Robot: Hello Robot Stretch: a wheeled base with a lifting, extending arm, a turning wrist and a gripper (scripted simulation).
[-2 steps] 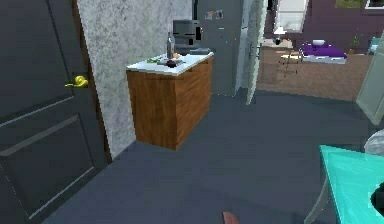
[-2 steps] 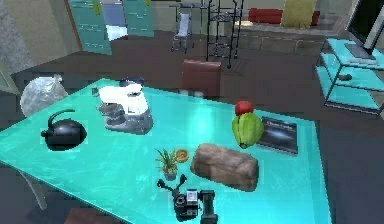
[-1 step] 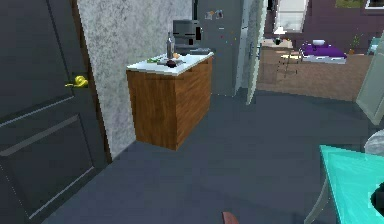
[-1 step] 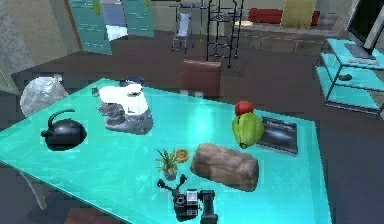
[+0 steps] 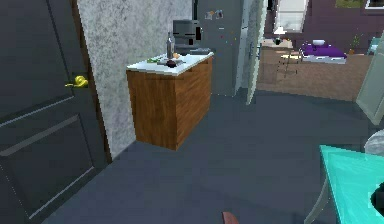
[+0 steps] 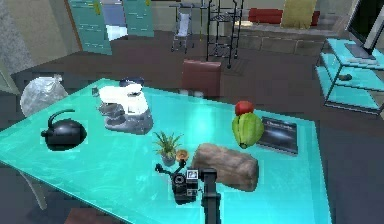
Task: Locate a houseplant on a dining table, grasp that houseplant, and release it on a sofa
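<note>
One small houseplant (image 6: 167,146), green leaves in a dark pot, stands on the turquoise dining table (image 6: 90,170) in the arm side view, toward the near edge and just left of a brown loaf (image 6: 226,166); the gripper (image 6: 168,172) sits just on the near side of the plant, at the end of the dark arm (image 6: 211,203); with the plant standing on the tabletop right behind it, I cannot tell whether the claw holds anything; farther left are a black kettle (image 6: 62,131) and a white and grey appliance (image 6: 126,108); to the right lie a green thing with a red top (image 6: 247,128) and a dark book (image 6: 279,136); a reddish chair (image 6: 202,77) stands at the far side; the forward view has a wooden counter (image 5: 165,105) right of a dark door (image 5: 40,100)
</note>
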